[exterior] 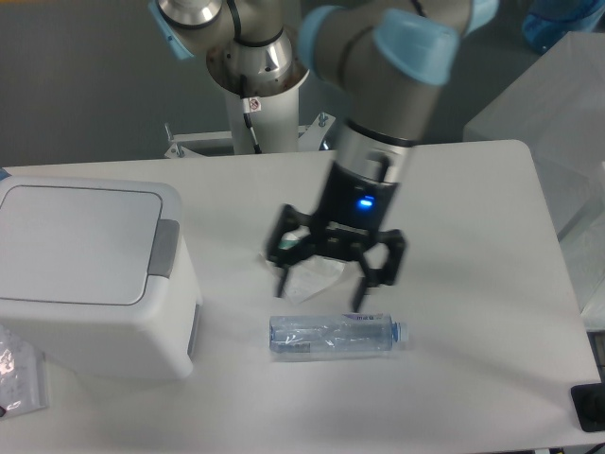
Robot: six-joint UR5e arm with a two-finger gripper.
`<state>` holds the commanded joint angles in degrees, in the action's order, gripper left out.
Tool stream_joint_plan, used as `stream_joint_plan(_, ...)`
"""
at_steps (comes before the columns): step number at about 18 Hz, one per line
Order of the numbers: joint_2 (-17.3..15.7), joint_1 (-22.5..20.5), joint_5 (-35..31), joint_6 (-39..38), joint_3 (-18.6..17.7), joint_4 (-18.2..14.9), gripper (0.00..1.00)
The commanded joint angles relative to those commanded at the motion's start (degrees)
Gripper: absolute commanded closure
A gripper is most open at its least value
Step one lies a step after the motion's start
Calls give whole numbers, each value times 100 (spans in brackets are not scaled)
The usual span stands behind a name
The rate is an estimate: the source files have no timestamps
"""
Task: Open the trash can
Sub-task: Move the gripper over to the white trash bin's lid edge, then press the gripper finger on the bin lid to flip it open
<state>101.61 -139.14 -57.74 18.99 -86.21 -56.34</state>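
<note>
Camera: gripper (319, 284) spread wide, empty, above the water bottle (336, 334). I'd aim for the trash can (90, 274)'s grey tab (164, 248), pressing straight down.

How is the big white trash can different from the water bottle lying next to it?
The trash can is much bigger than the water bottle. The trash can is white and solid, while the water bottle is clear and see-through. The trash can stands upright with its flat lid shut; the water bottle lies on its side. Both rest on the white table.
</note>
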Motion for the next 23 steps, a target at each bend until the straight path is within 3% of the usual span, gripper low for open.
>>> stream_joint_plan(8,-528,141,-35,-1,-669,53,0)
stream_joint_plan(23,-449,247,-70,-9,-836,70,0)
